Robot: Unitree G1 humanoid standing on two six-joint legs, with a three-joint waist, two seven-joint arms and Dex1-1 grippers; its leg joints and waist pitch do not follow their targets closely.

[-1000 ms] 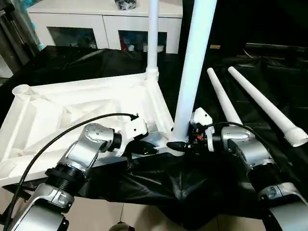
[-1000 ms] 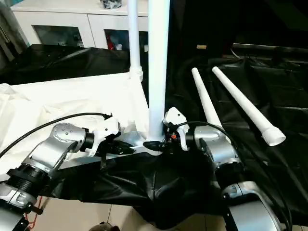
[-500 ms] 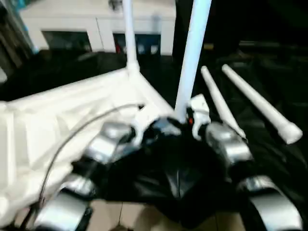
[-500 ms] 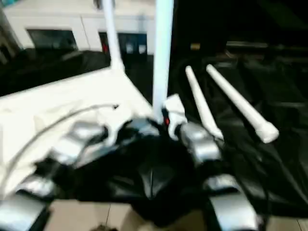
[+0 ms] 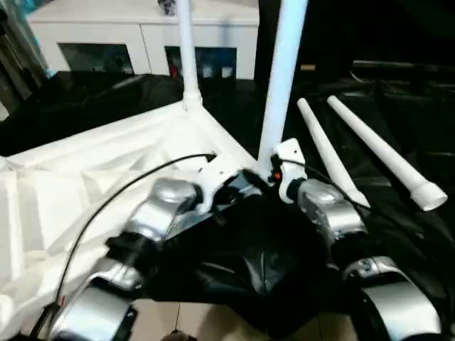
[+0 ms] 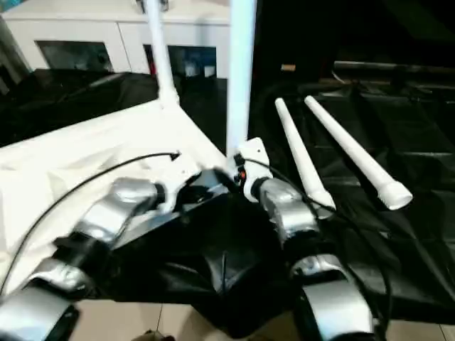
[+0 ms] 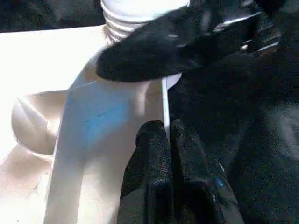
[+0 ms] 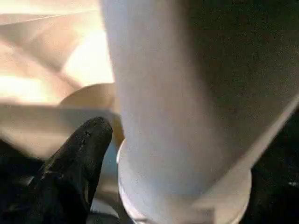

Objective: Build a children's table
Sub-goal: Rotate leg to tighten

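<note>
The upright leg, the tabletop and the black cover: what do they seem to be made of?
The upright leg looks like smooth white plastic tube with a soft sheen and moulded ridges at its base. The tabletop looks like the same white plastic, its underside formed into ribs. The black cover appears to be thin glossy sheet, plastic or coated fabric, judging by its shiny creases.

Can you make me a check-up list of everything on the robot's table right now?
Surface: work table draped in black cloth.
Job's things: white tabletop lies ribbed side up; far leg and near leg stand upright at its corners; two loose legs lie side by side on the cloth.
Clutter: nothing seen.
Grippers: left gripper shut, at the tabletop's edge; right gripper's finger beside the near leg's base, not clamping it.
Cables: black cable arches over the left forearm.
Surroundings: white cabinet behind.
</note>
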